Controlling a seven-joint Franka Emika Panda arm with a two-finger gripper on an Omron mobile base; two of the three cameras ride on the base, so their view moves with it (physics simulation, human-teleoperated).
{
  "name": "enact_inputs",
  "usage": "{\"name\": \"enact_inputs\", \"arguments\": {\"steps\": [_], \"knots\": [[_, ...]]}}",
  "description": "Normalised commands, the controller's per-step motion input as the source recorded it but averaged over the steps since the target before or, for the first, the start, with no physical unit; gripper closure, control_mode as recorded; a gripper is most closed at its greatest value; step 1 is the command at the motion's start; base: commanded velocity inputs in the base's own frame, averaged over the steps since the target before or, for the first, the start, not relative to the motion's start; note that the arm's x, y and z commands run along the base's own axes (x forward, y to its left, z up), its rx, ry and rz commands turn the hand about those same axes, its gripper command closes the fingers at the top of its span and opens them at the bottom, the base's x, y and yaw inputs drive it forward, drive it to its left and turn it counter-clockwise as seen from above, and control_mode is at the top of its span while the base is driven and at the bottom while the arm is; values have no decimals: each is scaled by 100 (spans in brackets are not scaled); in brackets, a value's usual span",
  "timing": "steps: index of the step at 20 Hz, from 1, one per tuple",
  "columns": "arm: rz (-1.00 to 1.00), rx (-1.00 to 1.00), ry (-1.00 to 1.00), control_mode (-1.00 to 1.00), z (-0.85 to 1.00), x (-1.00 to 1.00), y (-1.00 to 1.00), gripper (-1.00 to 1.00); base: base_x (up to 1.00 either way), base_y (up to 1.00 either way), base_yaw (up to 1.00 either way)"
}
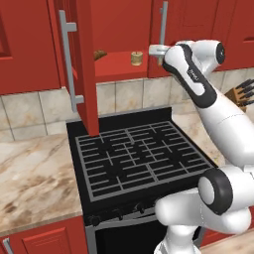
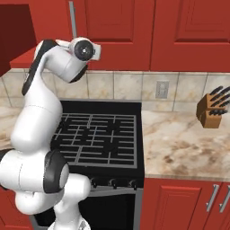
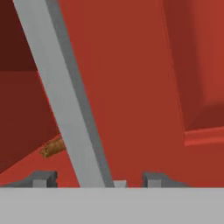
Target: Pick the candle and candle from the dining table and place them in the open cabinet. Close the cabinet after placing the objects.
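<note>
Straddling the cabinet's upright handle [image 3: 65,100], the tool [image 3: 94,178] stands apart, not clamped.

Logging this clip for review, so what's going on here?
The white arm has reached up to the red wall cabinet above the stove. In the hand view its gripper straddles a silver bar handle, jaws either side of it. A golden-tan candle stands on the cabinet shelf, and one door is swung open.
</note>
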Motion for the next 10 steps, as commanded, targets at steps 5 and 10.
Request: {"name": "enact_inputs", "arguments": {"steps": [5,10], "knots": [[6,-3,-1,-100,0,48,-17,-100,0,0,0],[-22,-13,0,-100,0,-28,-3,-100,0,0,0]]}}
